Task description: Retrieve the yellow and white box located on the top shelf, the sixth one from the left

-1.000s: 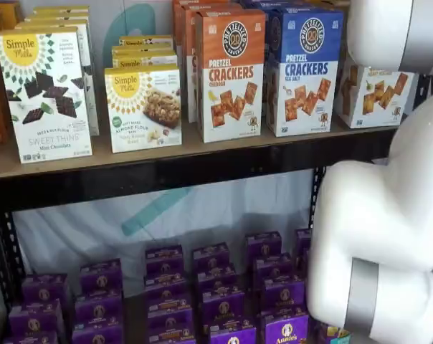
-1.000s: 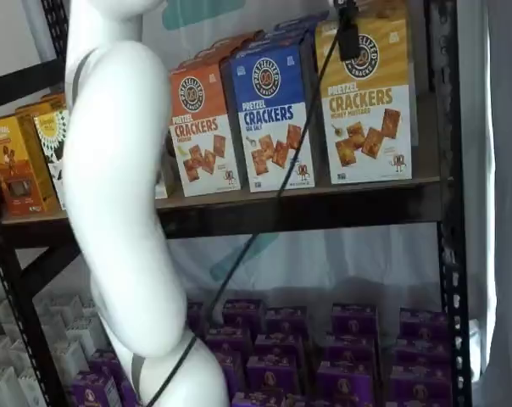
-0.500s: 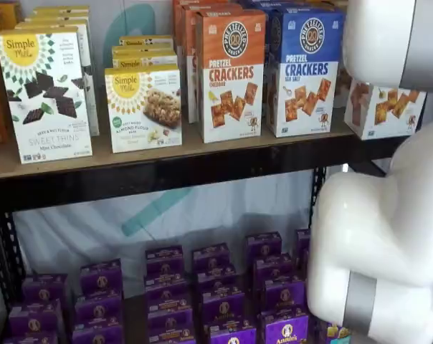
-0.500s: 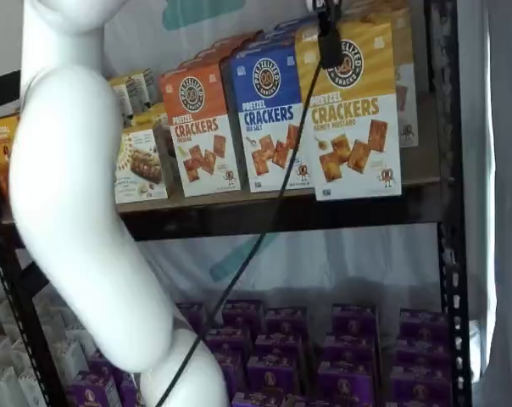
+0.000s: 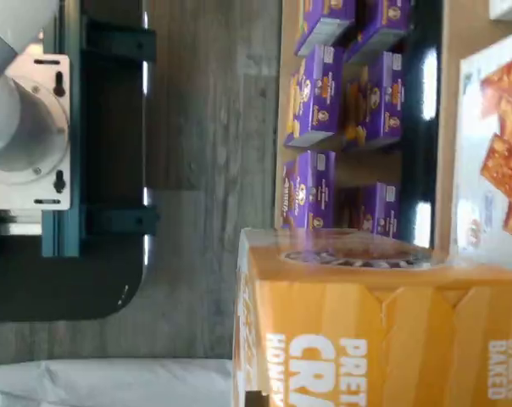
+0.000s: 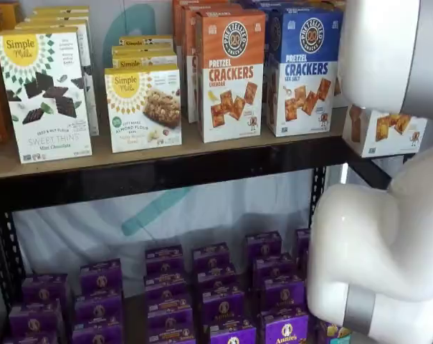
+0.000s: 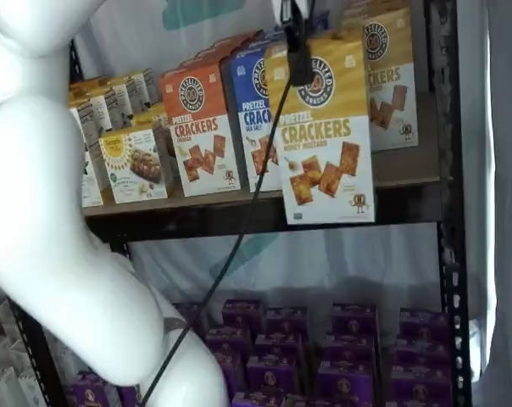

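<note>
Upper centre of shelf view: yellow and white box point(image 7: 322, 131) hangs clear of top shelf point(image 7: 264, 208), front face out, lower edge overlapping dark front rail. End effector point(image 7: 297, 51) clamped on box top; black finger and cable visible over logo. Blue-topped cracker box point(image 7: 254, 114) and orange-topped cracker box point(image 7: 201, 127) stand on shelf left of it; second yellow box point(image 7: 390, 80) behind at right. Purple boxes point(image 7: 290, 356) on lower shelf. Wrist view: box top point(image 5: 383, 331) close up.

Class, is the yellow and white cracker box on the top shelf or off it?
Off: the yellow and white box hangs before the top shelf, its base overlapping the rail.
</note>
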### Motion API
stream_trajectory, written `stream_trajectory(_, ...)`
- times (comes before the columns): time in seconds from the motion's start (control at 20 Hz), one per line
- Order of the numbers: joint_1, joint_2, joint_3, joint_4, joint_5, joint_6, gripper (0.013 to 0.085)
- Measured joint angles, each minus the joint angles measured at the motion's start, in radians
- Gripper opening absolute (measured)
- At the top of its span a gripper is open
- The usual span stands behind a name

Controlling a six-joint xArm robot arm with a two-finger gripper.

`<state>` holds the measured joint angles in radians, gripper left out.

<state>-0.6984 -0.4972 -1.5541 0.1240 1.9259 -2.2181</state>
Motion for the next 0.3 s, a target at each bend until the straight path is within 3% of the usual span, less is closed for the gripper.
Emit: stream_trajectory(0.3, 0.032, -0.046, 0.043, -0.018, 0.014, 0.025, 0.0570)
